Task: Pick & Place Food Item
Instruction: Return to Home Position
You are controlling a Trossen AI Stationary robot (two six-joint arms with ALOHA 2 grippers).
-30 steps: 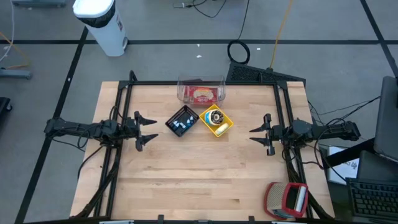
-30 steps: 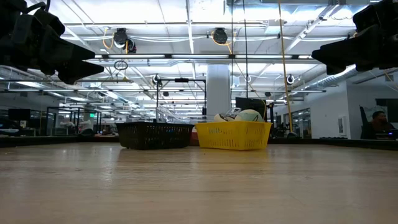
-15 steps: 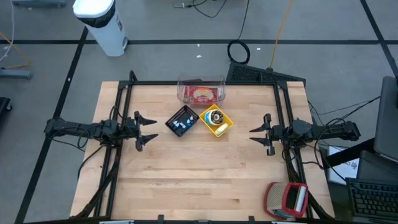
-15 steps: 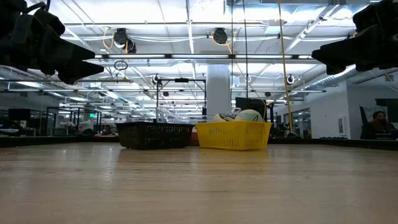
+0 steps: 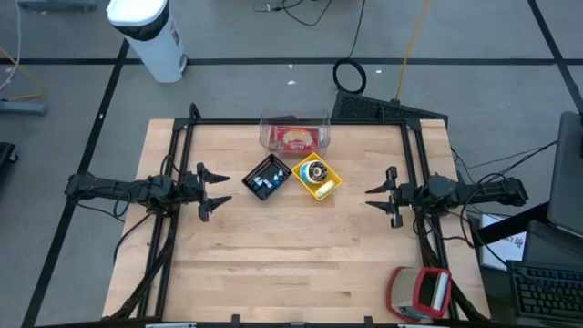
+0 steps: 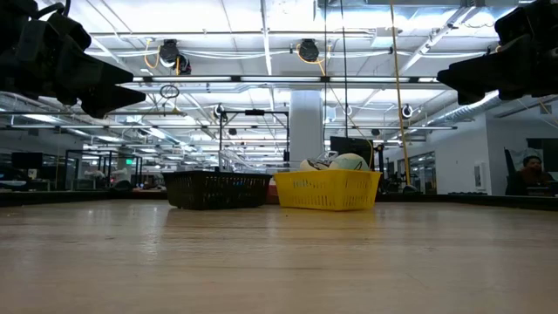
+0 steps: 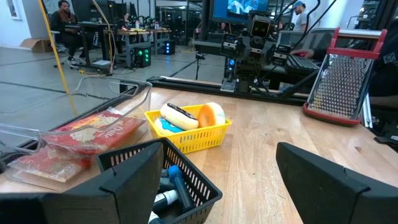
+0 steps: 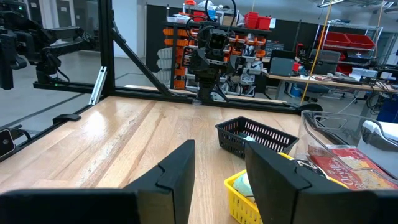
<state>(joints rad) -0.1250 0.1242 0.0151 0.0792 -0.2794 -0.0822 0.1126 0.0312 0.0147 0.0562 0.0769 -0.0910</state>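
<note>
Both arms sit low at the side edges of the desk [image 5: 273, 264], facing each other. The left pincer [image 5: 222, 190] is spread wide with nothing in it, and the right pincer [image 5: 372, 198] is released too, empty. Red bags [image 5: 296, 140] lie inside the clear bin [image 5: 270, 133] at the far edge. Just before it, a black basket [image 5: 267, 177] and a yellow basket [image 5: 317, 177] stand side by side, between the pincers.
</note>
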